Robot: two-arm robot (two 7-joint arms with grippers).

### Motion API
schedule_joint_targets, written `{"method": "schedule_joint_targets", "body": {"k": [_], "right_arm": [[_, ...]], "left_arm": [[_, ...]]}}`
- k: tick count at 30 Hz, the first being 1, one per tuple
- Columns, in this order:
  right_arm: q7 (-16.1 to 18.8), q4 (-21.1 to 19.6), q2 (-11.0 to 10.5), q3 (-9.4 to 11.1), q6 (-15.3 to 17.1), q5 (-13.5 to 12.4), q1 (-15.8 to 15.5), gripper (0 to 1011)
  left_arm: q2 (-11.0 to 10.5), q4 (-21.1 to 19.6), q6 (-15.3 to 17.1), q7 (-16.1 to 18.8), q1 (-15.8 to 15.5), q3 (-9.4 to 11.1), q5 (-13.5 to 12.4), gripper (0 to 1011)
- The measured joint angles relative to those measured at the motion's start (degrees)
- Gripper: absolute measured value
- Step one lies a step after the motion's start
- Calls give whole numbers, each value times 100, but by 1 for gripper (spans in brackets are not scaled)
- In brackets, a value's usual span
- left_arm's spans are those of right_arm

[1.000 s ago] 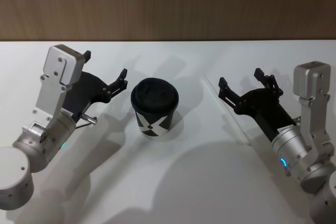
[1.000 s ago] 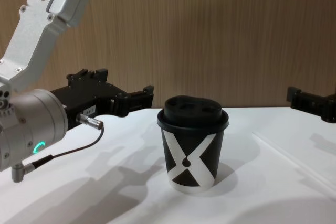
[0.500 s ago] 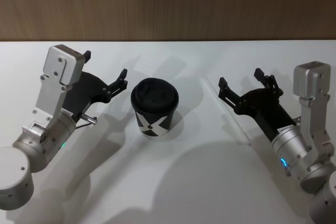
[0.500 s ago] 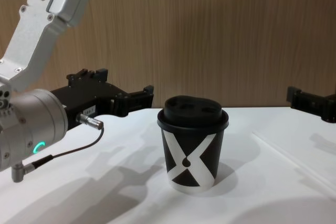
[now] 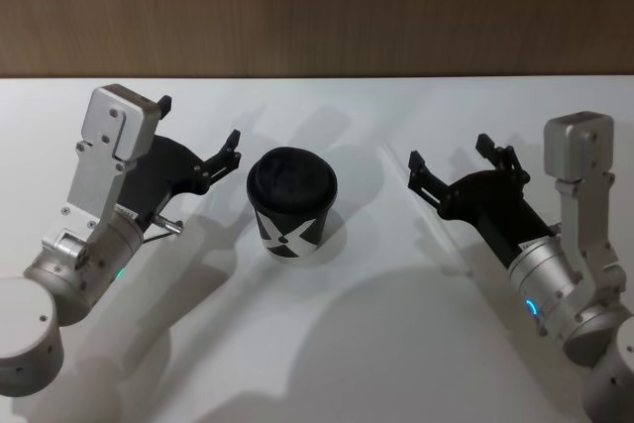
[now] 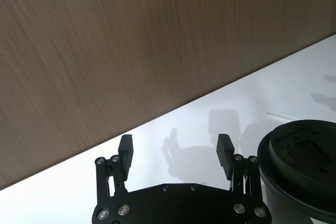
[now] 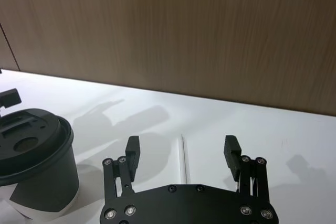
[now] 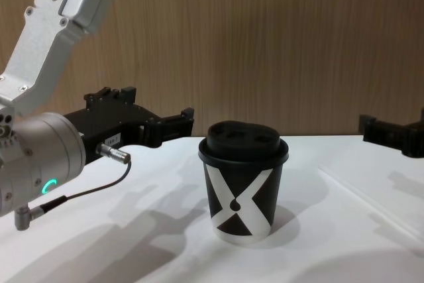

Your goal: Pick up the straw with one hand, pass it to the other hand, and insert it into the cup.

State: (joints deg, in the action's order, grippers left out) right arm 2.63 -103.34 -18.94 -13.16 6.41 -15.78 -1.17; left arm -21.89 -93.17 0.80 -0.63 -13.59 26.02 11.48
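The cup [image 5: 291, 203], black with a white X and a domed black lid, stands upright at mid-table. The straw [image 7: 184, 160] lies flat on the white table to the cup's right, a thin white line running between the fingers of my right gripper [image 7: 181, 145]. That right gripper [image 5: 449, 151] hovers open just above the table, right of the cup, with nothing in it. In the chest view the straw [image 8: 358, 193] shows faintly on the table. My left gripper [image 5: 198, 123] is open and holds nothing, close beside the cup's left rim [image 6: 302, 153].
The white table [image 5: 327, 344] ends at a wooden wall [image 5: 317, 7] behind. A grey cable with a metal plug [image 8: 114, 152] hangs from my left wrist. Open table lies in front of the cup.
My right gripper has edged slightly left and toward me over the straw. The left arm, cup and straw have not moved.
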Motion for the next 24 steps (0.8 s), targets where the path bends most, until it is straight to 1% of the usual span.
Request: {"method": "schedule_joint_targets", "body": {"k": [2, 3, 5, 10, 11, 17, 24], "right_arm": [[-34, -44, 12, -8, 134, 10, -12, 1001], [-34, -44, 12, -8, 134, 10, -12, 1001], [-84, -108, 29, -21, 333, 27, -36, 1001], [-137, -149, 36, -29, 645, 51, -70, 1001], [-137, -149, 36, -29, 645, 51, -70, 1001], [-142, -108, -1, -17, 884, 90, -94, 1001], [-77, -18, -67, 17, 984, 116, -118, 1001]], "left_arm": [[0, 0, 0, 0, 0, 0, 0, 1003], [0, 0, 0, 0, 0, 0, 0, 1003], [0, 0, 0, 0, 0, 0, 0, 1003], [0, 0, 0, 0, 0, 0, 0, 1003], [0, 0, 0, 0, 0, 0, 0, 1003], [0, 0, 0, 0, 0, 0, 0, 1003], [0, 0, 0, 0, 0, 0, 0, 1003]]}}
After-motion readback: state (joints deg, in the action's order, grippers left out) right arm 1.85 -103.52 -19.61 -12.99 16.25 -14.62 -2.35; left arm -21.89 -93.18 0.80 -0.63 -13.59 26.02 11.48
